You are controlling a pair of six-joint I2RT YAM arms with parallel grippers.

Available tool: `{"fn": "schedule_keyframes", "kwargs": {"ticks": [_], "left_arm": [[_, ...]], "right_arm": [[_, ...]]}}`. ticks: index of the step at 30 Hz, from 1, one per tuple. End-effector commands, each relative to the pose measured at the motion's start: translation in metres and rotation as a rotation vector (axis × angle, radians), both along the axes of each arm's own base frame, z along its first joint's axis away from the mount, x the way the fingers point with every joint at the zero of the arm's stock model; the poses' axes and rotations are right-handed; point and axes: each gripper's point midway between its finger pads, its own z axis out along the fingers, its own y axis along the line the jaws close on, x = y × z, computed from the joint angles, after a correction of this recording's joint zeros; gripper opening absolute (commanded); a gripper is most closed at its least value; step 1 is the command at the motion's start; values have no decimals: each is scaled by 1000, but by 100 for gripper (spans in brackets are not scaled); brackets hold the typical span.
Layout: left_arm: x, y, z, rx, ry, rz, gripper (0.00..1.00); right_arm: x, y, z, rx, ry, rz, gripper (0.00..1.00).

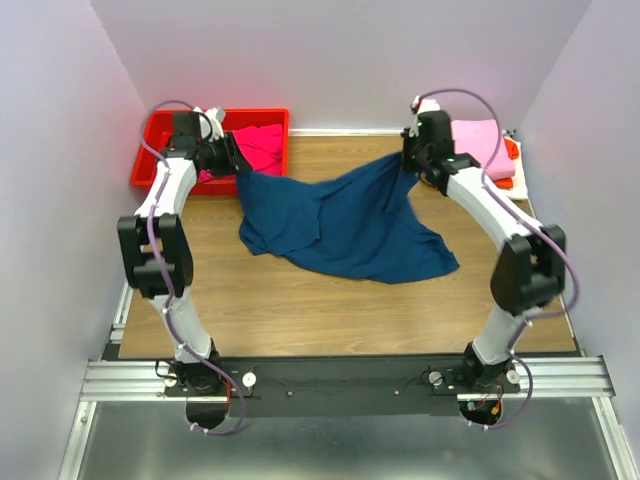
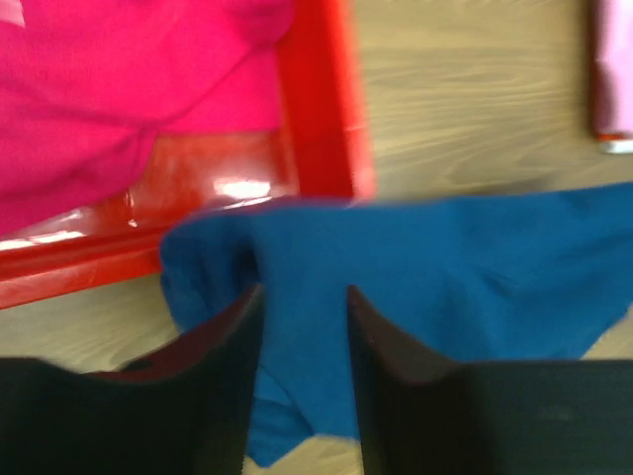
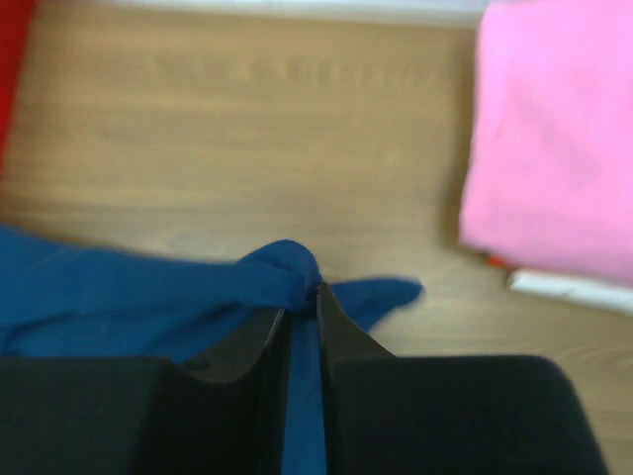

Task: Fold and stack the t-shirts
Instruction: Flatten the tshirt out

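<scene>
A dark navy t-shirt hangs stretched between my two grippers over the far half of the table, its lower edge sagging onto the wood. My left gripper is at its left corner, beside the red bin. In the left wrist view the left gripper is open, with the navy t-shirt lying loose between the jaws. My right gripper is at the right corner. The right wrist view shows this gripper shut on a bunched fold of the navy t-shirt.
A red bin at the far left holds a magenta t-shirt. A folded light pink t-shirt lies at the far right on an orange one. White walls close in the sides and back.
</scene>
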Motion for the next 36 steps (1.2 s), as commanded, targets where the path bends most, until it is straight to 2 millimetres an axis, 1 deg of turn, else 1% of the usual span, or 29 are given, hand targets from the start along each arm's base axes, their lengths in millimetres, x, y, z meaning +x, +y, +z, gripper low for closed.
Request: {"fn": "schedule_keyframes", "kwargs": {"ticks": [1, 2, 3, 4, 5, 6, 7, 8, 9, 10, 11, 12, 13, 14, 16, 17, 20, 21, 23, 26, 27, 29, 35, 36], "left_arm": [[16, 12, -15, 61, -3, 30, 50], [14, 7, -12, 74, -18, 24, 51], [10, 5, -11, 87, -22, 27, 52], [2, 5, -23, 113, 3, 40, 52], [-5, 3, -26, 125, 10, 45, 52], [-21, -3, -34, 141, 35, 48, 52], [-30, -2, -39, 138, 51, 56, 52], [-42, -17, -41, 133, 60, 31, 52], [-53, -26, -50, 116, 95, 25, 52], [-67, -41, -62, 111, 133, -8, 52], [-86, -48, -83, 120, 196, -22, 52], [-97, -53, -88, 125, 222, -14, 52], [-117, -63, -105, 124, 275, -39, 51], [-126, -68, -110, 112, 296, -50, 51], [-137, -74, -115, 83, 326, -51, 51], [-146, -73, -124, 87, 353, -47, 51], [-154, -63, -133, 134, 389, -9, 51], [-153, -58, -134, 154, 390, 11, 51], [-154, -56, -135, 167, 388, 21, 51], [-154, -56, -142, 168, 399, 15, 52], [-154, -58, -147, 161, 406, 8, 52], [-157, -60, -151, 150, 422, 2, 52], [-154, -56, -156, 170, 420, 23, 52], [-156, -57, -160, 168, 434, 19, 52]], "right_arm": [[4, 10, -62, 36, 161, 5, 38], [4, 14, -76, 50, 196, 11, 55], [2, 16, -82, 59, 212, 13, 59], [0, 19, -85, 71, 224, 28, 63], [-3, 20, -89, 82, 236, 27, 67], [-8, 20, -95, 86, 253, 31, 69], [-10, 20, -97, 89, 262, 27, 69], [-12, 20, -100, 93, 269, 27, 69], [-15, 20, -101, 94, 271, 27, 70], [-18, 19, -106, 94, 284, 28, 70], [-19, 18, -106, 95, 286, 25, 70], [-22, 17, -106, 95, 289, 22, 70], [-23, 17, -105, 96, 287, 20, 70], [-24, 16, -106, 97, 288, 14, 70], [-25, 16, -106, 101, 290, 9, 70], [-25, 16, -106, 105, 292, 10, 71], [-24, 19, -105, 122, 294, 14, 71], [-23, 20, -104, 126, 293, 13, 71], [-22, 21, -105, 129, 294, 11, 71], [-20, 21, -107, 133, 299, 7, 71], [-21, 26, -106, 149, 305, 29, 71], [-22, 28, -107, 157, 309, 34, 71], [-23, 29, -110, 165, 320, 33, 71], [-23, 29, -110, 166, 322, 33, 71]]}}
